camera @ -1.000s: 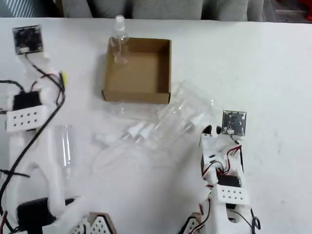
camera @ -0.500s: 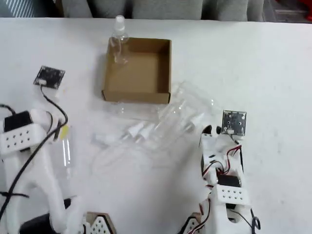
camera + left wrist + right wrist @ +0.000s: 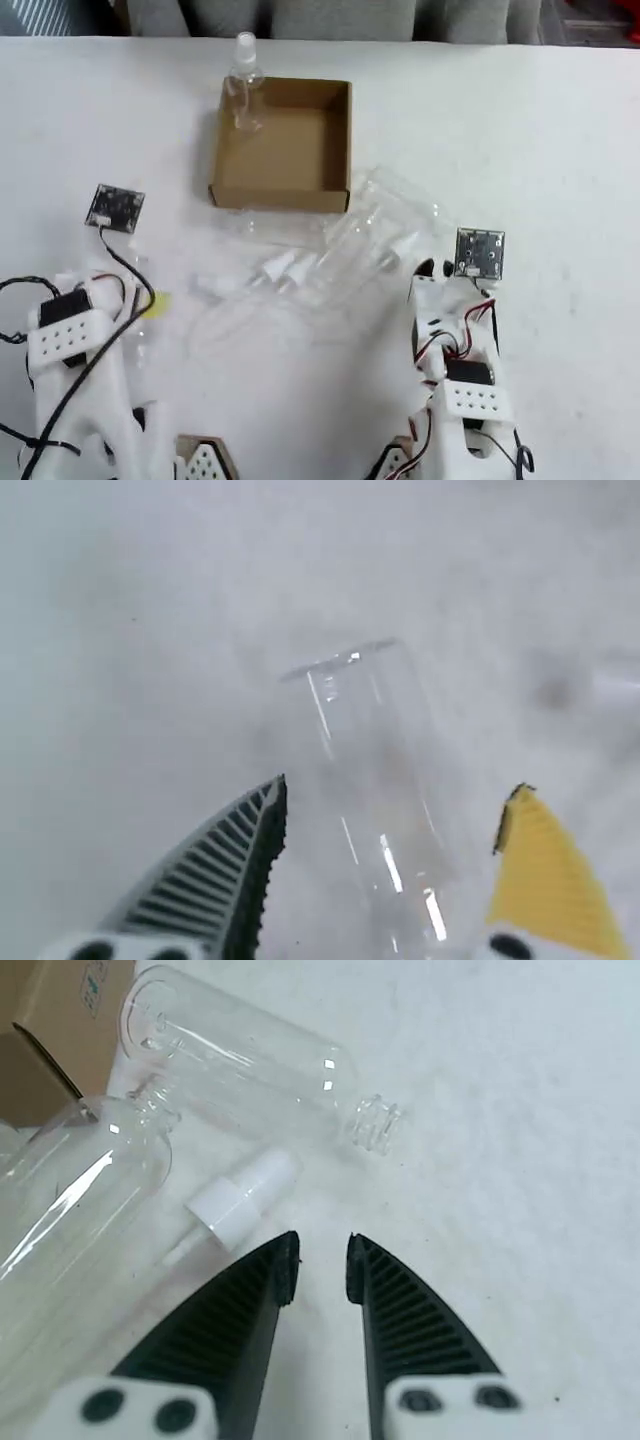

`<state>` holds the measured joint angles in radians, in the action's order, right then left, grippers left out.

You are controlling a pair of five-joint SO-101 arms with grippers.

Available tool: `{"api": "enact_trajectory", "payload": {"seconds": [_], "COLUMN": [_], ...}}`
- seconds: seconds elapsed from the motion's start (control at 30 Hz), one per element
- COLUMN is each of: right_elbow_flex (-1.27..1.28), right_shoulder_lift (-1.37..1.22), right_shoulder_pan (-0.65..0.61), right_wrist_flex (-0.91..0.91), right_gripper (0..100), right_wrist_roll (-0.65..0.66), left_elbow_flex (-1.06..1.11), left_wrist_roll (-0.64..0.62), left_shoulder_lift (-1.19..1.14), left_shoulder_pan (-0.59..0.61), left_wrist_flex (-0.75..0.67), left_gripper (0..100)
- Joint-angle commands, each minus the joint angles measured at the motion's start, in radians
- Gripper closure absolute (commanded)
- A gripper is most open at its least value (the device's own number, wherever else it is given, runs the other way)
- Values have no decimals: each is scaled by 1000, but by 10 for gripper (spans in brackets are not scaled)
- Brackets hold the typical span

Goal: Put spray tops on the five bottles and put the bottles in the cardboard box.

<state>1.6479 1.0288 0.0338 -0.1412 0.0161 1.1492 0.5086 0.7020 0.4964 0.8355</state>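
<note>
Clear bottle [image 3: 360, 710] lies between the left end effector's [image 3: 400, 785] wide-open jaws

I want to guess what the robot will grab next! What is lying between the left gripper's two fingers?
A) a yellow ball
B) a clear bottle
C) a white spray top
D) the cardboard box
B: in the left wrist view, a clear bottle lies on the white table, right between the open jaws of the left gripper.
</note>
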Motion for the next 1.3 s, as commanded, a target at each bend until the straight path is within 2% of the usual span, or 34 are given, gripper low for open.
{"api": "enact_trajectory", "payload": {"seconds": [0.0,0.23,0.37,0.6,0.7,0.77,0.83,0.9,0.97,1.07,1.27], "right_elbow_flex": [-6,-6,-6,-6,-6,-6,-6,-6,-6,-6,-6], "right_shoulder_lift": [10,10,10,10,10,10,10,10,10,10,10], "right_shoulder_pan": [8,10,10,22,22,22,22,22,22,21,21], "right_wrist_flex": [15,13,13,13,13,13,13,13,13,13,15], "right_gripper": [936,936,936,936,936,936,936,936,936,936,936], "right_wrist_roll": [12,12,12,12,12,12,12,12,12,12,12], "left_elbow_flex": [-2,-15,-86,-218,-227,-227,-235,-252,-269,-299,-299], "left_wrist_roll": [-26,-29,-74,-92,-87,-86,-32,89,166,221,315], "left_shoulder_lift": [31,-10,-174,-461,-527,-541,-539,-518,-476,-397,-289], "left_shoulder_pan": [7,-2,-2,-1,-1,-1,-1,-1,-1,-7,-65], "left_wrist_flex": [-23,-37,-97,-103,-152,-190,-212,-212,-193,-190,-192], "left_gripper": [662,660,662,666,740,865,995,939,940,982,936]}}
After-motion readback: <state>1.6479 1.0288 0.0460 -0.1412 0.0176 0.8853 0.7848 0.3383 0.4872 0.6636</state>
